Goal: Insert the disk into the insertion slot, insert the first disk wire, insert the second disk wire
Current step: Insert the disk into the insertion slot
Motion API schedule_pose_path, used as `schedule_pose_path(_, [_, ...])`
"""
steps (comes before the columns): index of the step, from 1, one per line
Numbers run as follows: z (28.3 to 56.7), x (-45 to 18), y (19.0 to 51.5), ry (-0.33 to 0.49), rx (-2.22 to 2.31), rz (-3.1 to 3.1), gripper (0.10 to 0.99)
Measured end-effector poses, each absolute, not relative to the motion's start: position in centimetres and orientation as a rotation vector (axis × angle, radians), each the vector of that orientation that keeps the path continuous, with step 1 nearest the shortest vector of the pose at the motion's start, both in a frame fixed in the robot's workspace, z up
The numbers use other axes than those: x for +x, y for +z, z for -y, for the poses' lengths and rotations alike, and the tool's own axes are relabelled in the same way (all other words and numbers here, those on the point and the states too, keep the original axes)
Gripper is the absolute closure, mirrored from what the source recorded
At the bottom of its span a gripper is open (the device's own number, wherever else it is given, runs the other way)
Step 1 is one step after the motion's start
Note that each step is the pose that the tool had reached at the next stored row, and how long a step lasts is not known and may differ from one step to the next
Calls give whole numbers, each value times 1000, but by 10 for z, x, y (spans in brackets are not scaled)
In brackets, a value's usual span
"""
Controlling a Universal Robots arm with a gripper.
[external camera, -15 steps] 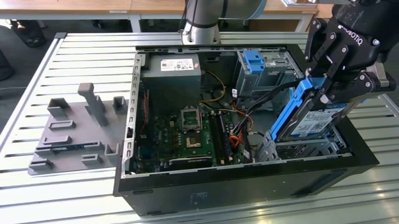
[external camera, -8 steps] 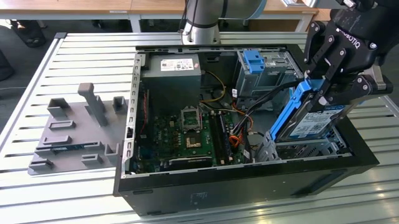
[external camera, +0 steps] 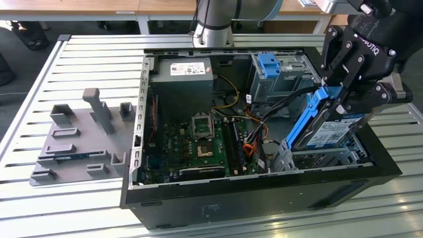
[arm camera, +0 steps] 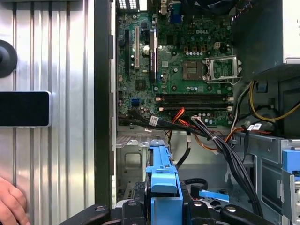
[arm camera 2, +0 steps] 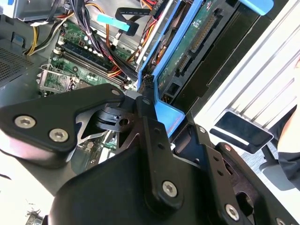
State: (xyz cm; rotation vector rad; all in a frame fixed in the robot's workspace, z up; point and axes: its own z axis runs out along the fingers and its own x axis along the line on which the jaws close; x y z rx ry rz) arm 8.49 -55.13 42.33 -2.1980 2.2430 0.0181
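- Black gripper (external camera: 335, 99) is clamped on the blue upper edge of the disk (external camera: 336, 130)
- Disk is tilted, with its lower end at the insertion slot (external camera: 327, 157)
- Green motherboard (external camera: 198, 144) lies beside the insertion slot

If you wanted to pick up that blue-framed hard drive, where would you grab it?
The disk stands tilted, its lower end at the insertion slot, so grip its blue frame's free upper end, from above. The gripper is shut on it there.

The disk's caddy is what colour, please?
Bright blue; the disk's caddy shows best in the exterior view.
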Motion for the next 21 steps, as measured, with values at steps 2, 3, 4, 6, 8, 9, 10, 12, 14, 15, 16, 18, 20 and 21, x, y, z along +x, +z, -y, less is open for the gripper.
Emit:
schedule_pose_path(2, [551,85,422,18,-2198,-2243,722])
schedule_pose_path(3, [551,85,422,18,-2198,-2243,722])
schedule_pose_path(4, [551,85,421,18,-2198,-2243,722])
schedule_pose_path(6, [551,85,420,18,-2198,-2243,722])
schedule_pose_path(8, [551,85,419,18,-2198,-2243,722])
schedule_pose_path(9, [551,85,418,18,-2198,-2243,722])
schedule_pose_path(10, [551,85,418,18,-2198,-2243,722])
schedule_pose_path(12, [551,85,416,18,-2198,-2243,722])
schedule_pose_path(14, [551,85,415,18,-2198,-2243,722])
schedule_pose_path(15, [551,85,415,18,-2198,-2243,722])
schedule_pose_path(16, [551,85,414,18,-2198,-2243,722])
schedule_pose_path(18, [551,85,413,18,-2198,-2243,722])
schedule_pose_path(20, [551,85,412,18,-2198,-2243,722])
schedule_pose_path(21, [551,85,411,18,-2198,-2243,722])
